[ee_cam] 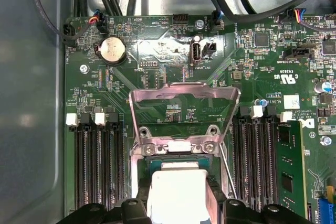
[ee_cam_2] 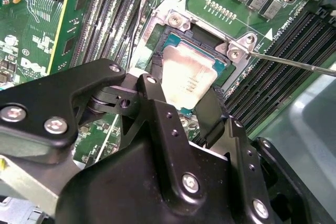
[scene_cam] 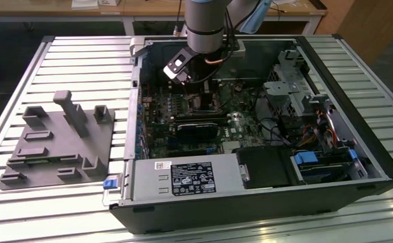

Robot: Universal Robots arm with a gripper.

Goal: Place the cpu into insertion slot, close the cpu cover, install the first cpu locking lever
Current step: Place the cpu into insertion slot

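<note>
Matt mtl cpu (ee_cam_2: 186, 80) (cpu cover (ee_cam: 184, 91) shinier)

I had the arm (scene_cam: 204, 23) standing near vertical, with the wrist directed downward. In the second wrist view, the gripper (ee_cam_2: 181, 94) had its two black fingers (ee_cam_2: 157, 111) open around opposite edges of the cpu (ee_cam_2: 189, 74).

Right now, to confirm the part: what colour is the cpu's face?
The cpu face is pale silvery-beige; second wrist view shows it best.
</note>
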